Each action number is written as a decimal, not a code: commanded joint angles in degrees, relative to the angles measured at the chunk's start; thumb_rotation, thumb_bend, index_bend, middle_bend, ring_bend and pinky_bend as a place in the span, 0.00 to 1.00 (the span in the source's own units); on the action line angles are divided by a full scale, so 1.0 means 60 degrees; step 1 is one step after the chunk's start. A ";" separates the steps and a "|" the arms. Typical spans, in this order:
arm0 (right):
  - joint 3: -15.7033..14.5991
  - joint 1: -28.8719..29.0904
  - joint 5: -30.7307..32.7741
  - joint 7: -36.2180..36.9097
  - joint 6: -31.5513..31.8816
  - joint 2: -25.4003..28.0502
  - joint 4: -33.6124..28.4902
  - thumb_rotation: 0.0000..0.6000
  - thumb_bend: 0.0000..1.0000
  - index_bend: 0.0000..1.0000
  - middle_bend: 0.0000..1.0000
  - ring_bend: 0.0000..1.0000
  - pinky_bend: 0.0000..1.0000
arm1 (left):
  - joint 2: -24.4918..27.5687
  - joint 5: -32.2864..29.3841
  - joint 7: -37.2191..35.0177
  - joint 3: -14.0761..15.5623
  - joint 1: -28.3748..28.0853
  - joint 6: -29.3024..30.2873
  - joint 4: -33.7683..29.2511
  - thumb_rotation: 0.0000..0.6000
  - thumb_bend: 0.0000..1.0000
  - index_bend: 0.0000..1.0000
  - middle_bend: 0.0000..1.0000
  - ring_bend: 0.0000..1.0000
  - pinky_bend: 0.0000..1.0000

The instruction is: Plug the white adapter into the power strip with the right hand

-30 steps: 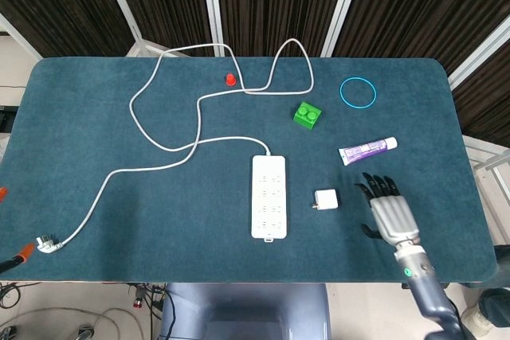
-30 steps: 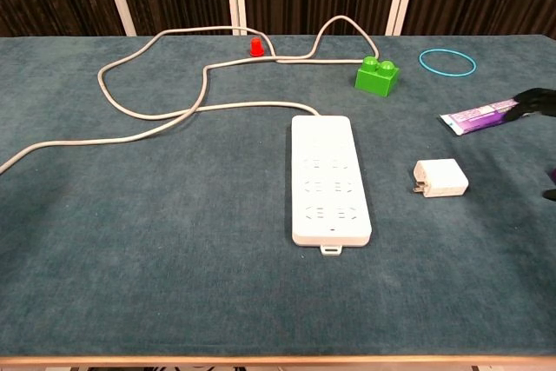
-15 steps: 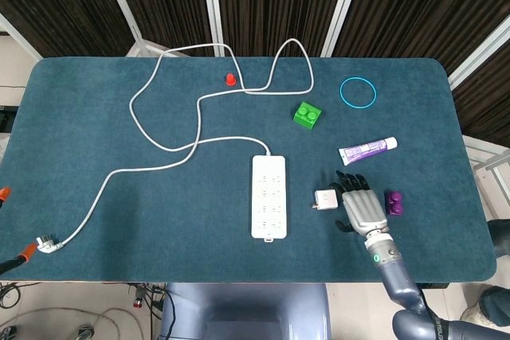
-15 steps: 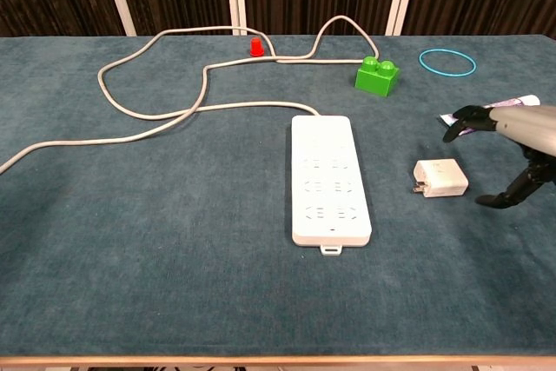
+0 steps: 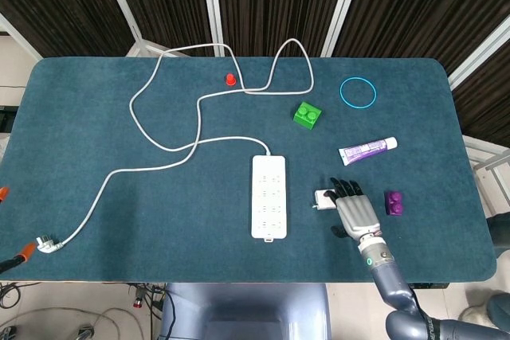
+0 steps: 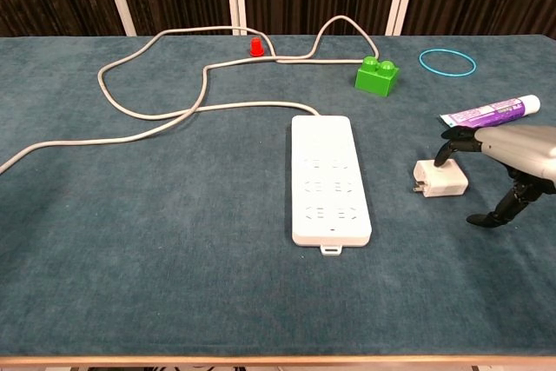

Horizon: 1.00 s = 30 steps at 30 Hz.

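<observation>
The white adapter [image 6: 440, 178] lies flat on the blue cloth, its prongs toward the white power strip [image 6: 329, 179], a short gap to its left. In the head view the adapter [image 5: 322, 197] peeks out beside my right hand [image 5: 355, 211], which hovers over it with spread fingers. The chest view shows that hand [image 6: 512, 155] coming in from the right, fingertips [image 6: 446, 147] over the adapter's far edge and thumb low on the near side; it holds nothing. The power strip [image 5: 268, 196] lies lengthwise, several sockets free. My left hand is partly in sight at the left edge of the head view.
The strip's cable [image 5: 171, 146] loops across the left and back of the table. A purple-and-white tube [image 5: 367, 150] and a purple block [image 5: 393, 203] lie close to my right hand. A green block [image 5: 307, 115], a blue ring [image 5: 358, 91] and a red piece [image 5: 230, 79] sit farther back.
My right hand has moved left from the table's right side to a spot over the adapter, uncovering the purple block. The adapter and power strip have not moved.
</observation>
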 commanded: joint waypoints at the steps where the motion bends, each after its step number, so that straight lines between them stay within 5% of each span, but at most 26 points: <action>1: -0.0057 0.0051 0.0098 0.0009 -0.0019 -0.0067 0.0131 1.00 0.31 0.25 0.01 0.04 0.04 | -0.0003 0.0020 0.0012 0.0007 0.0007 0.0017 -0.0004 1.00 0.14 0.08 0.00 0.00 0.00; 30: -0.0057 0.0566 0.0746 0.0103 -0.0148 -0.0539 0.1037 1.00 0.31 0.25 0.01 0.04 0.04 | -0.0053 0.0001 0.0178 0.0010 -0.0017 -0.0021 -0.0019 1.00 0.14 0.08 0.00 0.00 0.00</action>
